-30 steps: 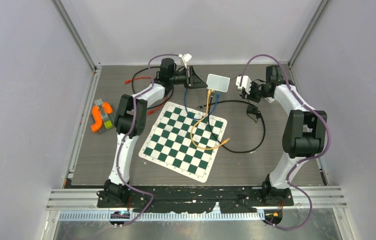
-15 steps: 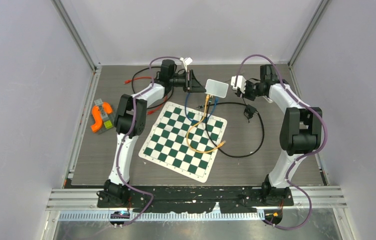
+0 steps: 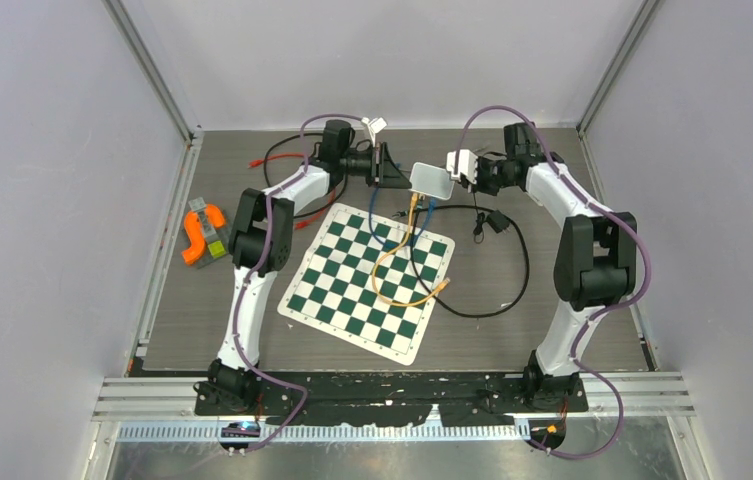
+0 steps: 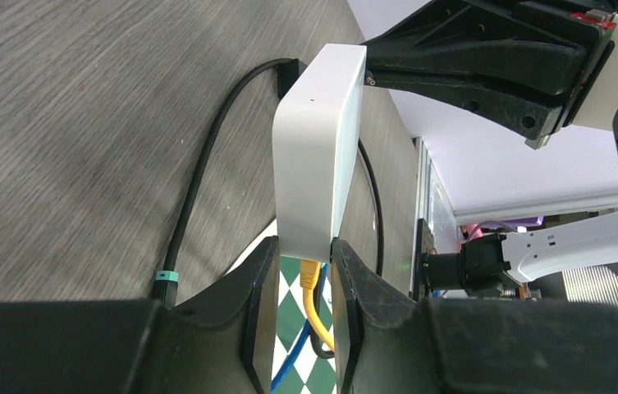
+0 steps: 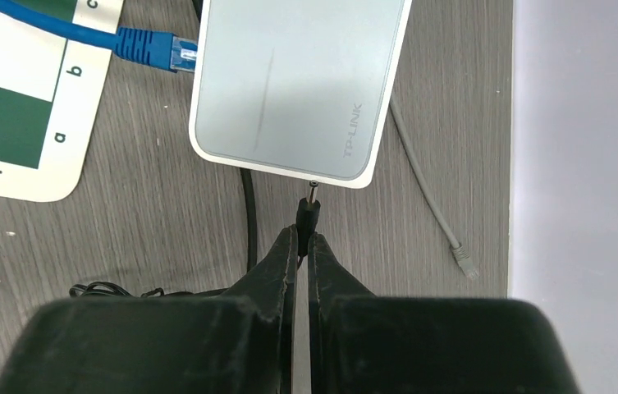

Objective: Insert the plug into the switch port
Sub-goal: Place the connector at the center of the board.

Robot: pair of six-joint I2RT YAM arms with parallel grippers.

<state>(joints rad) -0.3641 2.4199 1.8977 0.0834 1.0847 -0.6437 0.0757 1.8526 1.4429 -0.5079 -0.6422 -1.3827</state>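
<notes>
- The switch sits between the left end effector and the right end effector.
- The plug is just beside the switch's edge.
- The board lies before it on the surface.

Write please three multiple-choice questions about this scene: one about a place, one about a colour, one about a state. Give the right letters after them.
1. Where is the tip of the black plug?
A. Deep inside the white switch
B. Right at the switch's edge, its body still outside
C. Lying loose, far from the switch

2. Which colour has the cable that hangs below the switch, between the fingers of the left pincer?
A. Red
B. Green
C. Yellow

3. In which state is the right pincer?
A. Shut on the plug
B. Wide open
C. Shut on the switch

Answers:
1 B, the right wrist view shows the metal tip meeting the edge with the black barrel fully visible.
2 C, the left wrist view shows a yellow connector and cord there.
3 A, its fingers meet around the plug's rear end.
</notes>
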